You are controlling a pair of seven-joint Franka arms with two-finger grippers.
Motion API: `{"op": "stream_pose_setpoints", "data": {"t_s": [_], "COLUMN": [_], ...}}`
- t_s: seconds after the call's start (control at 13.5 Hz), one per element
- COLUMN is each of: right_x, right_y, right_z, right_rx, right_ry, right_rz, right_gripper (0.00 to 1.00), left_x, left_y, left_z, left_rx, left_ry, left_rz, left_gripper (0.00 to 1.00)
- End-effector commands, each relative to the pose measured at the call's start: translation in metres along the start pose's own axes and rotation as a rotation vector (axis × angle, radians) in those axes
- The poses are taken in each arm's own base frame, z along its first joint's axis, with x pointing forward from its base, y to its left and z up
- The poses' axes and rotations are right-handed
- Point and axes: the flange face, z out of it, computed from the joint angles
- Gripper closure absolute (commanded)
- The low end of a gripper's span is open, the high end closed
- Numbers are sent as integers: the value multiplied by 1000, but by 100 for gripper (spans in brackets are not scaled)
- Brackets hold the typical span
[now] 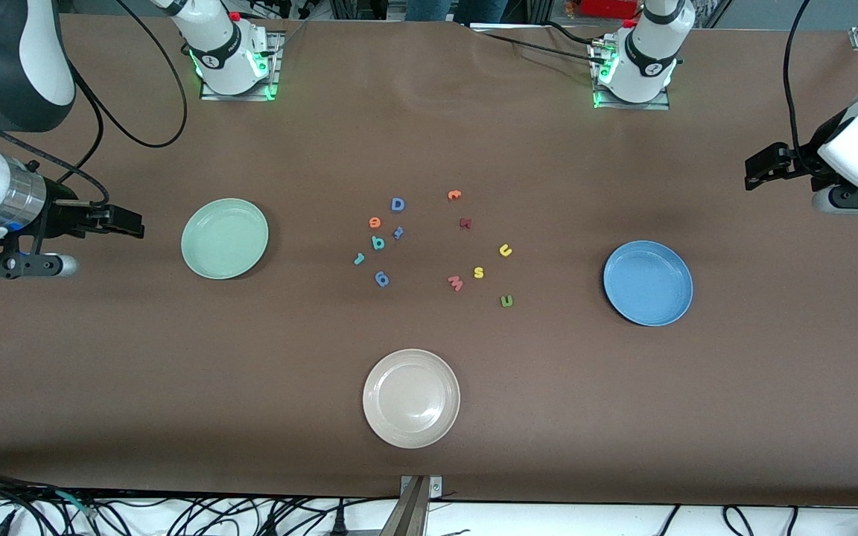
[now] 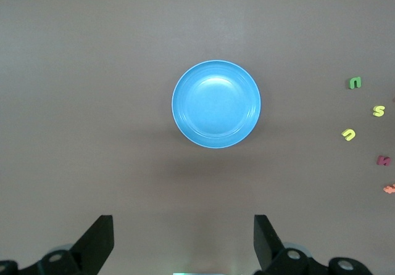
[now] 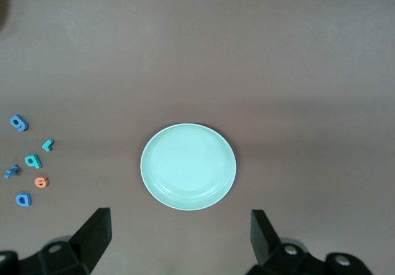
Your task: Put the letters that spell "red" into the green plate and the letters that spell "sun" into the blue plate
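Both sets of jaws spread wide, nothing held. Left gripper (image 1: 753, 170) hangs over the table at its own arm's end, out past the blue plate (image 1: 648, 283); right gripper (image 1: 131, 222) hangs over its own end, out past the green plate (image 1: 225, 238). Both arms look parked, neither is near a letter.

Using the beige plate (image 1: 411, 398) as landmark: all letters lie farther from the front camera than it, in 2 loose clusters between the other plates. All 3 plates hold nothing, so 0 of 6 placed.

- "red" set, on the green plate's side: teal r (image 1: 359, 258), orange e (image 1: 375, 222), teal d (image 1: 378, 243).
- "sun" set, on the blue plate's side: yellow s (image 1: 479, 272), yellow u (image 1: 505, 250), green n (image 1: 506, 301).

Risks as I see them:
1. Decoys. Blue capital D (image 1: 398, 205) and 2 more small blue letters (image 1: 382, 278) sit in among the "red" set; pink w (image 1: 456, 283) is just beside the s; dark red letter (image 1: 465, 222) and orange t-like one (image 1: 454, 195) are close by. Colour alone would pick wrong.
2. The d sits near a small blue letter (image 1: 398, 232); wide jaws coming down there could nudge or grab both.
3. Letters are tiny, flat foam: a shallow pinch likely slips, a deep one scrapes the table.
4. Both arms reaching into the middle at once could collide.
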Motion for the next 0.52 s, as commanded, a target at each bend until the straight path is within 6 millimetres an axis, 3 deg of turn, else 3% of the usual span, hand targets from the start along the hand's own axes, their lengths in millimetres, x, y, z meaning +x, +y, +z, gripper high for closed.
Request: {"op": "stream_pose_setpoints", "data": {"t_s": [0.0, 0.45], "right_x": [-4, -3], "right_y": [5, 5], "right_z": [-2, -3], "right_rx": [-2, -3], "right_ry": [-2, 7], "right_rz": [3, 4], "right_gripper": [0, 0], "left_x": [4, 7], "left_y": [1, 1], "left_z": [-7, -3], "left_rx": [-10, -11], "left_ry": [5, 0], "left_rz": [21, 19], "left_gripper": [0, 0]}}
